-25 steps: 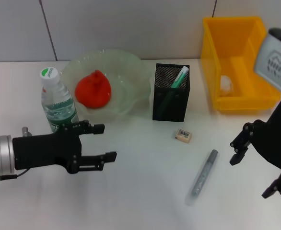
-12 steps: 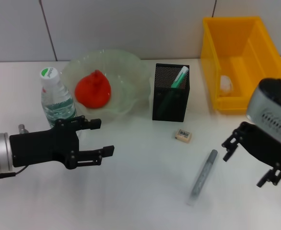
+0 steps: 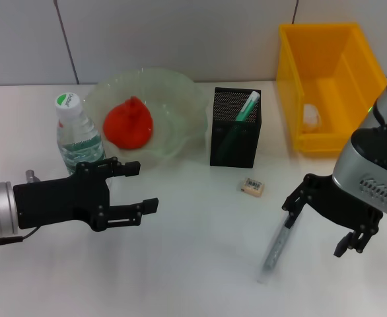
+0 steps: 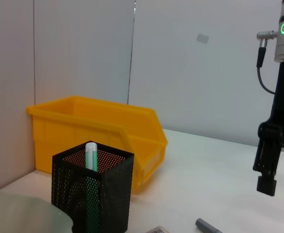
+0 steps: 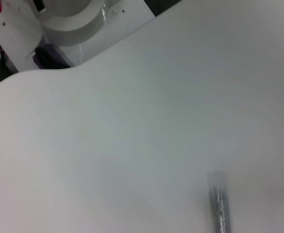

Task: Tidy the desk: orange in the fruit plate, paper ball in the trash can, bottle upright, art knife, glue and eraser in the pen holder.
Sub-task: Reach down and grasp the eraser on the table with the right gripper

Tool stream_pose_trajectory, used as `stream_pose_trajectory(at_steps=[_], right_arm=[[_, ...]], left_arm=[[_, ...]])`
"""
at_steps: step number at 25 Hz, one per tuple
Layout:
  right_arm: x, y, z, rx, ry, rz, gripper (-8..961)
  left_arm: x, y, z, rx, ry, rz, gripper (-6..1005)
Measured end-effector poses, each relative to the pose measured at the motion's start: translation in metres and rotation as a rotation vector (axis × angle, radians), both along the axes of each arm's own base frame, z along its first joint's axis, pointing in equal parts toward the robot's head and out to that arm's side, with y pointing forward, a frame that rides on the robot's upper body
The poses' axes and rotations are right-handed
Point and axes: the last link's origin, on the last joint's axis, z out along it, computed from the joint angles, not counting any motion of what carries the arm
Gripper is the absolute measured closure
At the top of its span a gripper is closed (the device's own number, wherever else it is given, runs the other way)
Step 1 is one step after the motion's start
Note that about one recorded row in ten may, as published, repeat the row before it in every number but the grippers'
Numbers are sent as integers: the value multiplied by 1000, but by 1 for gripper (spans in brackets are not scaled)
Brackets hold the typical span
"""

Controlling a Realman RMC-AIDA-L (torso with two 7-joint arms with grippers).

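Note:
The orange (image 3: 128, 123) lies in the pale green fruit plate (image 3: 180, 99). To its left the bottle (image 3: 78, 142) stands upright. A green-and-white stick that looks like the glue (image 3: 247, 105) leans inside the black mesh pen holder (image 3: 235, 129). The paper ball (image 3: 311, 117) sits in the yellow trash can (image 3: 329, 86). On the table in front of the holder lies the beige eraser (image 3: 253, 187). The grey art knife (image 3: 277, 247) lies nearer me. My right gripper (image 3: 316, 228) hangs open just above the knife's far end. Beside the bottle my left gripper (image 3: 145, 186) is open and holds nothing.
In the left wrist view the pen holder (image 4: 93, 194) stands before the trash can (image 4: 98, 131), with the right gripper (image 4: 279, 182) at the far side. A grey wall backs the white table. The right wrist view shows the art knife (image 5: 219, 204) on bare tabletop.
My right gripper has swung left and down from the table's right edge to hover over the art knife. The left gripper has barely shifted.

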Motion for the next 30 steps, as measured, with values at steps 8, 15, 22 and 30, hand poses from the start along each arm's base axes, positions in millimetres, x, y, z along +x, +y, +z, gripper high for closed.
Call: stream_pose_trajectory(at_steps=[8, 15, 22, 30], right_arm=[[-3, 2, -4, -13, 0, 14, 225], [-4, 0, -5, -5, 2, 48, 228], [-4, 0, -10, -1, -7, 49, 231], [-4, 2, -15, 3, -32, 29, 235]], left_arm=[[1, 1, -1, 0, 0, 1, 184], [-3, -2, -1, 0, -2, 12, 184], [-3, -2, -1, -1, -2, 12, 184], [-2, -1, -1, -1, -3, 9, 184]])
